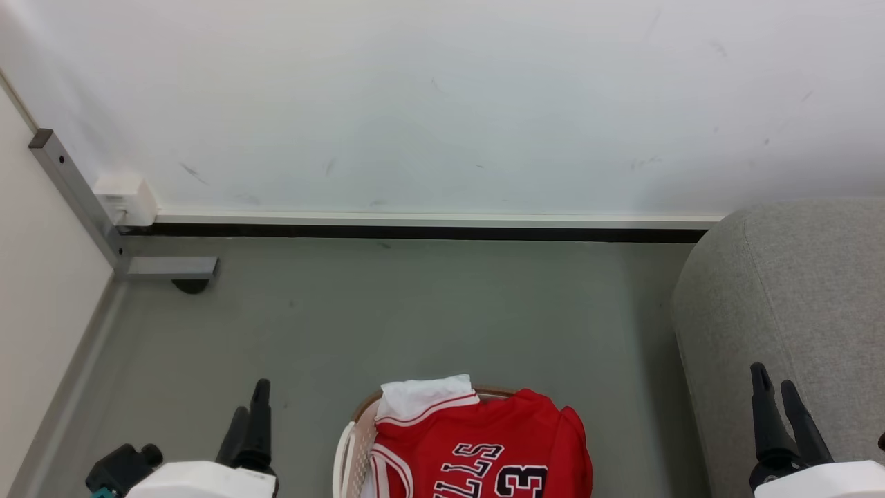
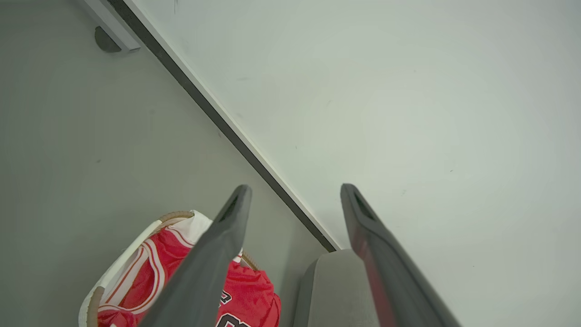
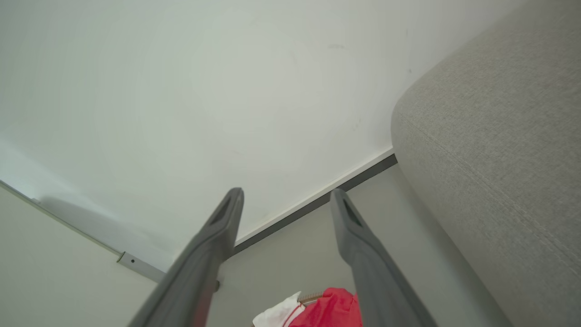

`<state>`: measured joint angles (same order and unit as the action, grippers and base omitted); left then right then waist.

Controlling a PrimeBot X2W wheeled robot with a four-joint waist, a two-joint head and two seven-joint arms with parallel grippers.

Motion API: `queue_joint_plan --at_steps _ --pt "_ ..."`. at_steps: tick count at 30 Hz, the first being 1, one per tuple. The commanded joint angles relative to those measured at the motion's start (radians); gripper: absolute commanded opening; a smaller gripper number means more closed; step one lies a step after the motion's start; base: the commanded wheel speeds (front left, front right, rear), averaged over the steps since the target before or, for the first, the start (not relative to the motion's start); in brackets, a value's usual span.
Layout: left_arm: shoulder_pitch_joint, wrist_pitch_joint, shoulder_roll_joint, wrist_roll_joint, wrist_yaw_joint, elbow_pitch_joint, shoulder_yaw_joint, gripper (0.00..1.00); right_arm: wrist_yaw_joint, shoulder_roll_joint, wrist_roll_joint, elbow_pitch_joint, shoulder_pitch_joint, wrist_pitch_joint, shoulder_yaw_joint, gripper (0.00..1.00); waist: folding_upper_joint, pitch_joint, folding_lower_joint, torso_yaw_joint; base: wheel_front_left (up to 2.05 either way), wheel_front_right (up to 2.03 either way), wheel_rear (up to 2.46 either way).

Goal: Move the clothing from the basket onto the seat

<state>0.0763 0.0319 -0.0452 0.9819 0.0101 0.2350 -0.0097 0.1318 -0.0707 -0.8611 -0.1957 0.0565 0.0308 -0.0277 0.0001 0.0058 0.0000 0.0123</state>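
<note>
- The jersey (image 1: pixel 484 432) sits heaped in the basket (image 1: pixel 346 449).
- My left gripper (image 1: pixel 251 399) and right gripper (image 1: pixel 773 377) flank the basket, spread and empty, ready to reach in.
- The sofa (image 1: pixel 795 290) stands right of the basket.

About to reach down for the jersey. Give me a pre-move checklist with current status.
1. The jersey is in the basket: ok, piled on top and spilling over the rim.
2. The left gripper is open and empty: ok.
3. The right gripper is open and empty: ok.
4. The sofa is located: ok, on the robot's right, apart from the basket.
5. Whole basket in the head view: not ok, cut off by the bottom edge.
6. Other items beneath the jersey: cannot tell.
</note>
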Motion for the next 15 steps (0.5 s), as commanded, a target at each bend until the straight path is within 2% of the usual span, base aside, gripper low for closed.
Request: queue_joint_plan --at_steps 1,15 --pt "0.008 0.012 -0.014 -0.048 -0.006 -0.02 -0.005 1.0 -0.001 -0.015 0.04 0.009 0.002 0.013 0.007 1.0 -0.0001 0.0 0.0 0.001 0.0 0.0 0.0" --pt "-0.008 0.06 -0.038 -0.249 -0.058 -0.042 -0.038 1.0 -0.001 -0.028 0.232 -0.023 -0.002 0.061 0.02 1.0 -0.0001 -0.002 0.0 0.002 0.0 0.0 0.0"
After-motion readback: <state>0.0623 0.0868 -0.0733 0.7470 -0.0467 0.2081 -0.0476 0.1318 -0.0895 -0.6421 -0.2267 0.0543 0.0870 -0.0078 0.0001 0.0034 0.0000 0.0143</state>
